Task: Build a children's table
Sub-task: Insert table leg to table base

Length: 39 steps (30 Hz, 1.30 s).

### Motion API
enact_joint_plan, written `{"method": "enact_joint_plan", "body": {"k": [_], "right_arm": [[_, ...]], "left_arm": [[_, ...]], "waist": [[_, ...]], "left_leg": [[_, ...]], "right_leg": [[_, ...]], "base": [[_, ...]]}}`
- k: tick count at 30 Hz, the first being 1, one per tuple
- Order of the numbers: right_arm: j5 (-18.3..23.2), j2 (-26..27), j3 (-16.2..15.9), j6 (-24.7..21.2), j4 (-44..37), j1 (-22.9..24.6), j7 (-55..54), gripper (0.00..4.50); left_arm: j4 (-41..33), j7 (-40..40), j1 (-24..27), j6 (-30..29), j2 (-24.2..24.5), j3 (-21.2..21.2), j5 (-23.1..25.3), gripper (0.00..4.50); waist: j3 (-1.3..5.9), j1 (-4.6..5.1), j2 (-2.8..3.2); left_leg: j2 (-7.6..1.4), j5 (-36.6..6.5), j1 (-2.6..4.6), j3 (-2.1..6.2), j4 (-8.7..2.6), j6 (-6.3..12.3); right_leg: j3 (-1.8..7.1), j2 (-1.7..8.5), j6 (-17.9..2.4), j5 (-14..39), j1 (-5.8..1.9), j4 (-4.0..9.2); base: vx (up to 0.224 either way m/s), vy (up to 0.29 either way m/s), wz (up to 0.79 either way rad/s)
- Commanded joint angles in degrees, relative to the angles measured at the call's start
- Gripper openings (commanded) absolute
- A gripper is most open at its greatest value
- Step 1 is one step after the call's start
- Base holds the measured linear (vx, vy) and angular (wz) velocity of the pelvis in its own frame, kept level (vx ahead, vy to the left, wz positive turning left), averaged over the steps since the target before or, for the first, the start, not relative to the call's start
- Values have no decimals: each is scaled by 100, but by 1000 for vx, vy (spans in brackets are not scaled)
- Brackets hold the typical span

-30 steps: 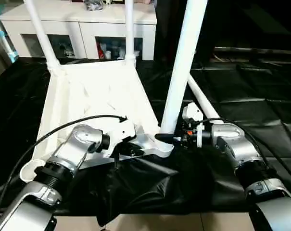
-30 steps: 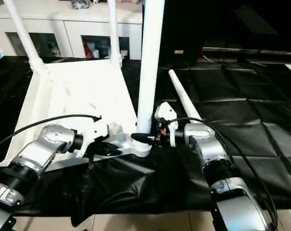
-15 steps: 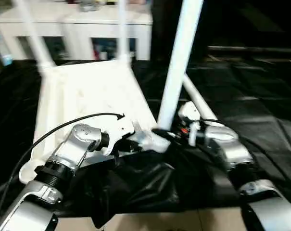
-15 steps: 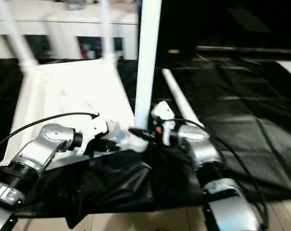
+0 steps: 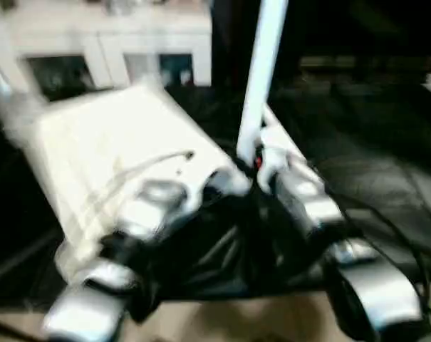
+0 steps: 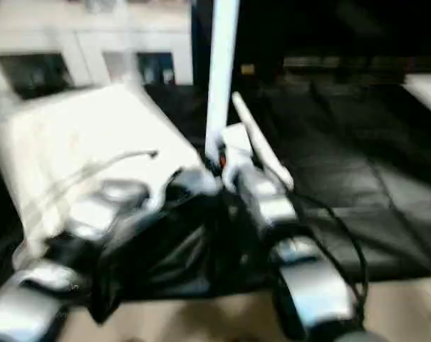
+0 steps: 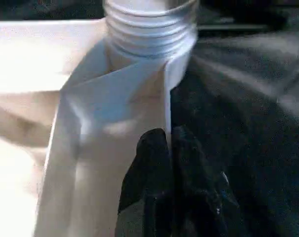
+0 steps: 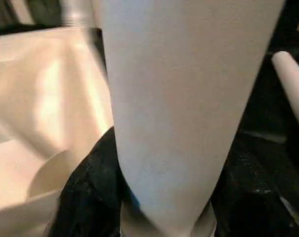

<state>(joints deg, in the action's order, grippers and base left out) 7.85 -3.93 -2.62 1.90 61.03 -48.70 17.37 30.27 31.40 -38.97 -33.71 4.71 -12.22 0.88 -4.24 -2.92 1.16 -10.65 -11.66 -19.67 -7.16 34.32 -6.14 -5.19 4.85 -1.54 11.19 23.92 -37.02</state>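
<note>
The children's table [image 5: 115,153] lies upside down on a black sheet [image 5: 372,149] that covers the worktop, its ribbed underside facing up. The table top serves as the landmark here.

At the table top's near corner on the robot's right, a white tube leg [image 5: 261,71] stands upright in the round corner socket [image 7: 149,44]. The left wrist view shows the table top's own threads at that socket.

The right hand [image 8: 139,197] is at the foot of this upright leg, right beside the corner socket. Its black fingers [image 8: 87,187] stand about half open, one on each side of the tube, pressed against it, so the hand has the leg in its grip.

The left hand [image 7: 171,163] sits against the table top's near edge, just beside the same corner socket. Its two fingers are pressed nearly together and appear to pinch the thin white rim wall of the table top between them.

Another white leg [image 6: 261,146] lies flat on the black sheet just off the table top's right side, behind the right hand and apart from it.

Beyond the far edge of the table top stands a white cabinet [image 5: 130,43] with glass doors.
</note>
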Motion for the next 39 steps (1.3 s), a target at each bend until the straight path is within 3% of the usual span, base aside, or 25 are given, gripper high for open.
{"method": "enact_joint_plan", "body": {"k": [1, 2, 3, 4, 7, 8, 10, 11, 16, 24, 26, 29, 30, 32, 34, 36, 39], "right_arm": [[-128, 71, -63, -639, 734, 443, -135, 192], [-128, 71, -63, -639, 734, 443, -135, 192], [-128, 71, -63, -639, 734, 443, -135, 192], [-128, 71, -63, -639, 734, 443, -135, 192], [-162, 157, -92, -685, 777, 383, -165, 192], [-207, 217, -156, -734, 790, 351, -57, 192], [-285, 304, -250, -780, 833, 300, 129, 191], [-321, 330, -251, -778, 905, 253, 170, 191], [-420, 349, -317, -765, 984, 177, 280, 191], [-623, 331, -350, -741, 1021, 86, 281, 191], [-643, 323, -330, -735, 1045, 62, 296, 191], [-642, 309, -290, -720, 1078, 33, 351, 191], [-628, 305, -238, -734, 1079, 27, 380, 226], [-636, 303, -196, -731, 1078, 18, 388, 226], [-632, 296, -128, -708, 1068, -7, 443, 264], [-619, 281, -112, -672, 1055, -27, 485, 270], [-578, 240, -91, -573, 1000, -52, 668, 299]], "left_arm": [[-252, -36, -176, 67, 123, 190, -83, 0], [-252, -36, -176, 67, 123, 190, -83, 0], [-252, -36, -176, 67, 123, 190, -83, 0], [-252, -36, -176, 67, 123, 190, -83, 0], [-257, -185, -154, 41, 15, 168, -40, 0], [-249, -211, -133, 74, 11, 164, -34, 0], [-241, -249, -110, 110, 42, 175, -23, 0], [-237, -307, -120, 64, 48, 213, -17, 0], [-279, -369, -88, 23, 12, 266, 26, 0], [-317, -451, -39, 43, 48, 210, -47, 0], [-315, -442, -39, 56, 56, 214, -50, 0], [-324, -426, -28, 79, 73, 227, -52, 0], [-352, -404, -8, 101, 79, 224, -44, 0], [-363, -371, 0, 141, 92, 207, -51, 0], [-408, -200, 39, 322, 147, 124, -66, 0], [-471, -48, 81, 438, 205, 42, -58, 0], [-603, 225, 170, 562, 302, -72, -84, 0]], "waist": [[301, -29, 40], [292, 3, 42], [282, 7, 17], [295, -9, 11], [310, -34, 37], [323, -39, -29], [317, -19, 24], [327, -8, 18], [316, 59, 22], [341, 75, -9], [350, 82, -54], [351, 79, -43], [358, 82, -60], [362, 77, -57], [372, 82, -61], [388, 75, -54], [407, 87, -49]], "left_leg": [[-71, -1078, 4, -120, -391, 383], [-88, -1429, -15, -140, -414, 383], [-94, -1569, -55, -139, -440, 372], [-90, -1545, -41, -144, -451, 380], [-111, -1222, -74, -158, -486, 410], [-129, -1118, -94, -167, -490, 409], [-169, -1223, -99, -166, -526, 341], [-175, -1241, -108, -163, -529, 326], [-172, -1549, -74, -163, -540, 272], [-174, -1380, -85, -173, -530, 310], [-175, -1339, -94, -180, -526, 323], [-177, -1326, -87, -182, -525, 331], [-177, -1311, -90, -183, -522, 332], [-182, -1287, -90, -184, -522, 333], [-181, -1272, -94, -185, -520, 331], [-195, -1221, -94, -179, -522, 330], [-207, -1067, -108, -189, -513, 352]], "right_leg": [[321, 251, -872, 2064, -213, 706], [300, 265, -1006, 2327, -242, 761], [278, 261, -912, 2565, -267, 795], [274, 275, -800, 2713, -267, 830], [258, 282, -744, 2558, -303, 847], [243, 287, -755, 2504, -317, 826], [228, 288, -757, 2476, -321, 823], [224, 291, -756, 2447, -334, 822], [219, 318, -733, 2671, -314, 874], [225, 329, -694, 2685, -320, 878], [225, 330, -688, 2678, -325, 875], [227, 332, -701, 2650, -321, 870], [227, 332, -697, 2643, -326, 869], [230, 337, -704, 2627, -326, 862], [231, 336, -710, 2589, -334, 860], [239, 348, -751, 2467, -341, 844], [248, 336, -913, 2057, -364, 785]], "base": [[6, -59, 20], [6, -59, 20], [0, 0, 0], [0, 0, 0], [0, 0, 0], [0, 0, 0], [0, 0, 0], [0, 0, 0], [0, 0, 0], [0, 0, 0], [0, 0, 0], [0, 0, 0], [0, 0, 0], [0, 0, 0], [0, 0, 0], [0, 0, 0], [0, 0, 0]]}}
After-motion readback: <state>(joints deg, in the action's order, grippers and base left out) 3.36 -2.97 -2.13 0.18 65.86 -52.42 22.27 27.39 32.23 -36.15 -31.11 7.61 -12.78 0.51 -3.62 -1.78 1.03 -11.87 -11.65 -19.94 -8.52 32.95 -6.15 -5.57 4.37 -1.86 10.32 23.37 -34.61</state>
